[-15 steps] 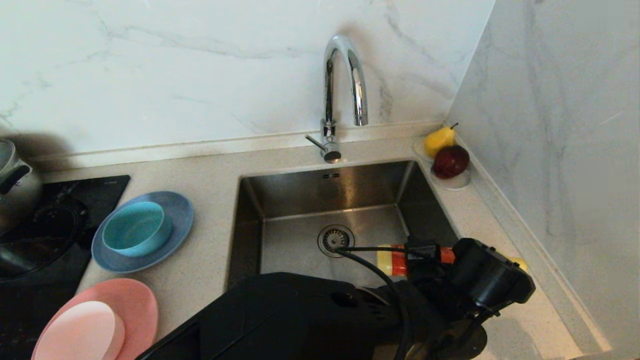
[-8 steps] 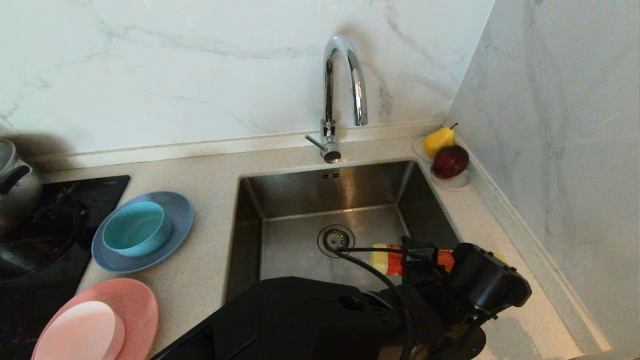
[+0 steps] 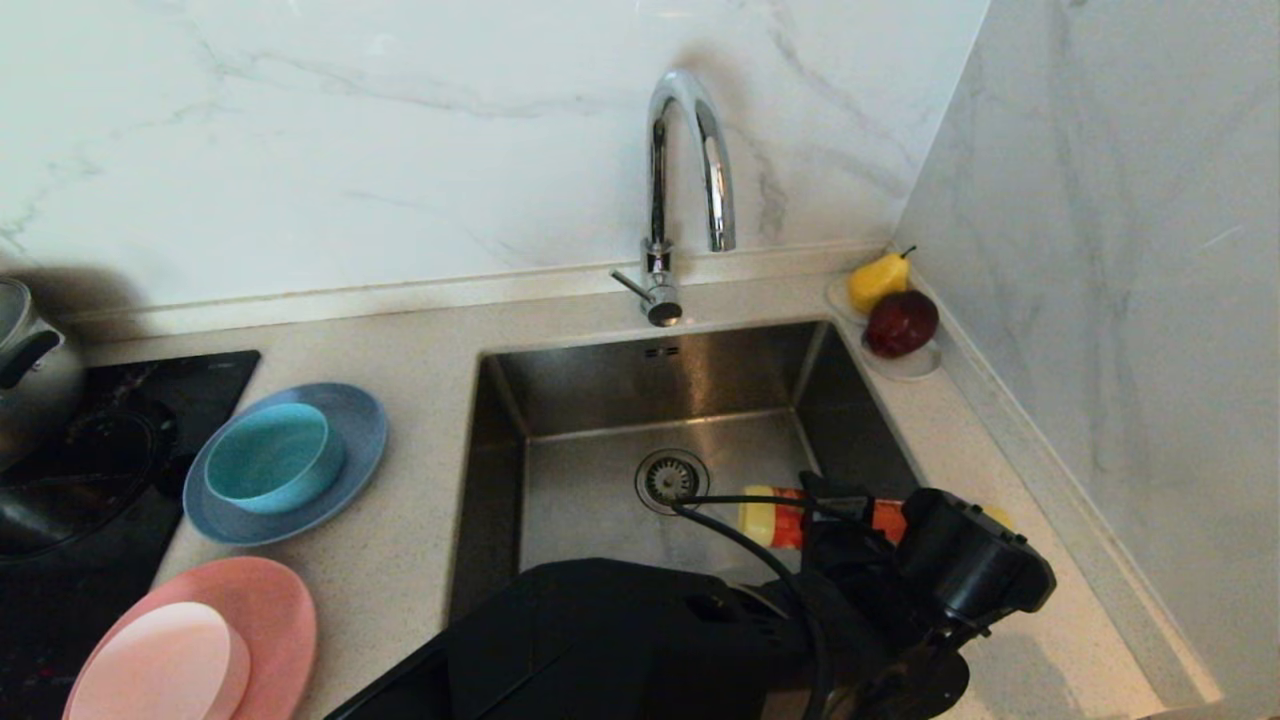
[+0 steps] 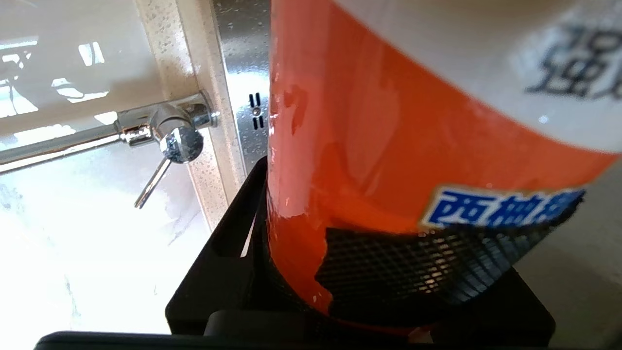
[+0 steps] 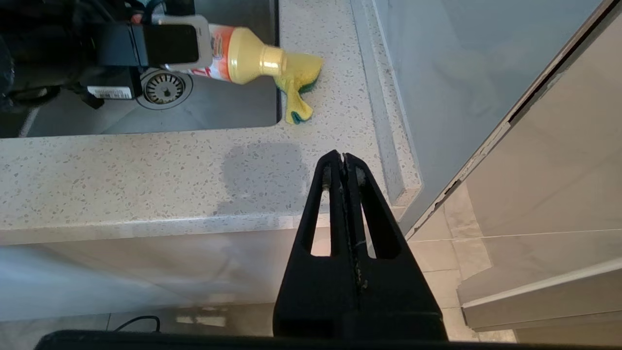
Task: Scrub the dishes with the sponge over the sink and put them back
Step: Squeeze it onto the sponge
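I have the left gripper (image 3: 835, 520), lower right of the head view, clenched on the orange detergent bottle with the yellow cap (image 3: 790, 517), held level. Over the last second the bottle has edged leftward across the square steel sink (image 3: 600, 480). Its nozzle points at the small yellow sponge with the green face (image 5: 299, 80), which lies on the speckled bench (image 5: 146, 180) by the sink's rim. I judge soap dosing underway; scrubbing not begun. Right gripper (image 5: 344, 160) parked off the bench edge, jaws closed, empty. The teal bowl (image 3: 268, 457), blue plate (image 3: 345, 490), pink plate (image 3: 275, 600) and pale bowl (image 3: 160, 665) sit untouched at left.

a home kitchen: steel sink (image 3: 560, 480) and faucet (image 3: 685, 160) set in a speckled counter (image 3: 420, 340), hob (image 3: 130, 380) at its left edge, marble walls.
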Available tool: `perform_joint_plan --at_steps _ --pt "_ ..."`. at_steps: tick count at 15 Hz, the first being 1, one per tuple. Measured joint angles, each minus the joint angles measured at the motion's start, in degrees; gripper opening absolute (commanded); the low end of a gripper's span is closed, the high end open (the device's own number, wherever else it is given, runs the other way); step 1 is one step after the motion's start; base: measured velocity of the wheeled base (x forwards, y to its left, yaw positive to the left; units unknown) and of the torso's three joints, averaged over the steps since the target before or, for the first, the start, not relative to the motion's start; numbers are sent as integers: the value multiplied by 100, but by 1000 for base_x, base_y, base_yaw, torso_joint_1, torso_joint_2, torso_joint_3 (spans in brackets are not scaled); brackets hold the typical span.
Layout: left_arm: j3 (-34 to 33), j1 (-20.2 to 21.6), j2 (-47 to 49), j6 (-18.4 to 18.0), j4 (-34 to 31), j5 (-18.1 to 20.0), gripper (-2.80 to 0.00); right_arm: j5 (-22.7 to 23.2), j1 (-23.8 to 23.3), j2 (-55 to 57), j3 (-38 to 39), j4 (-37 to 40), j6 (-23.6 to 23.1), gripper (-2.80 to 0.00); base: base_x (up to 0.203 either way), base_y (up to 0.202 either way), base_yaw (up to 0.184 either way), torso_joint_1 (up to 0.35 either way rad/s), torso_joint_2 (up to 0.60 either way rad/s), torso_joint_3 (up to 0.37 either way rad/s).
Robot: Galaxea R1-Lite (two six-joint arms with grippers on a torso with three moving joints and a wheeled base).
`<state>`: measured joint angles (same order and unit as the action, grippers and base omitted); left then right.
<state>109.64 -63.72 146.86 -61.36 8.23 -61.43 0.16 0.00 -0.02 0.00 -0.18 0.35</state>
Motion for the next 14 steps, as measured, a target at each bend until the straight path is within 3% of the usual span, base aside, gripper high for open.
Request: perform_joint_plan --at_steps 9,14 --pt "33 2 80 17 26 -8 -280 0 0 0 0 -2 0 -280 0 0 0 0 0 0" --pt "56 102 72 6 437 -9 -280 0 0 0 0 -2 -1 -280 0 0 0 0 0 0"
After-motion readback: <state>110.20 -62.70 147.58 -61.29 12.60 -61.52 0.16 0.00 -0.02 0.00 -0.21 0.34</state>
